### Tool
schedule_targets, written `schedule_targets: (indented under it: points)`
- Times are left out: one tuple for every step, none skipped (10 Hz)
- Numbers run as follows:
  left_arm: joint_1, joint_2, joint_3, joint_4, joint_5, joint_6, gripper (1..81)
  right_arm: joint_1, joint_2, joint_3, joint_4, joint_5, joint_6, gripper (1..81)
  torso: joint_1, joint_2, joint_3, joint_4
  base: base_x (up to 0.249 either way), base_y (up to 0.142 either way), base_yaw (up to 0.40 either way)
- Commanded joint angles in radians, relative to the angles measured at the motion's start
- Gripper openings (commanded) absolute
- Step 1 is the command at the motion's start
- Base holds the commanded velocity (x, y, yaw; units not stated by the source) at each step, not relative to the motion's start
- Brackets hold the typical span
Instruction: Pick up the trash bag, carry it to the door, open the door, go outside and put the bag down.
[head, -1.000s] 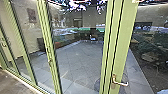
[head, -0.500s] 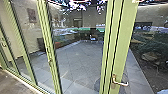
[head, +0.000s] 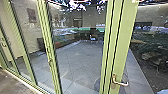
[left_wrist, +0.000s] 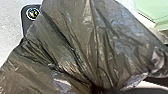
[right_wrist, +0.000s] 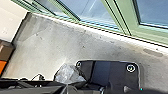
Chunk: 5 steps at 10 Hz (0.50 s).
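One trash bag (left_wrist: 82, 45) is creased; the nearest door post (head: 122, 37) bears one handle (head: 121, 83).

Trash bag (left_wrist: 82, 37): glossy plast., wrinkled | door hdl (head: 121, 83): shiny metal | flr (right_wrist: 57, 40): matt

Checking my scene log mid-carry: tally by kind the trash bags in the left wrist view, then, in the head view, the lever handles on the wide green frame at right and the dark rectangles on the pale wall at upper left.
Trash bag: 1
Lever handle: 1
Dark rectangle: 1
Total: 3
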Motion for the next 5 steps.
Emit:
schedule_targets:
  points:
    - [-0.044, 0.004, 0.011, 0.000, 0.084, 0.005, 1.0, 0.256, -0.136, 0.097, 0.033, -0.186, 0.014, 81.1, 0.000, 0.000, 0.000, 0.000, 0.000, 0.000, 0.000]
    - [-0.044, 0.004, 0.011, -0.003, 0.084, 0.005, 1.0, 0.344, -0.139, 0.098, 0.084, -0.274, 0.014, 81.1, 0.000, 0.000, 0.000, 0.000, 0.000, 0.000, 0.000]
    - [-0.044, 0.004, 0.011, -0.005, 0.084, 0.005, 1.0, 0.431, -0.136, 0.100, 0.110, -0.338, 0.014, 81.1, 0.000, 0.000, 0.000, 0.000, 0.000, 0.000, 0.000]
    - [-0.044, 0.004, 0.011, -0.006, 0.081, 0.005, 1.0, 0.500, -0.135, 0.103, 0.146, -0.414, 0.016, 81.1, 0.000, 0.000, 0.000, 0.000, 0.000, 0.000, 0.000]
    - [-0.044, 0.006, 0.011, -0.008, 0.077, 0.005, 1.0, 0.568, -0.138, 0.106, 0.186, -0.470, 0.016, 81.1, 0.000, 0.000, 0.000, 0.000, 0.000, 0.000, 0.000]
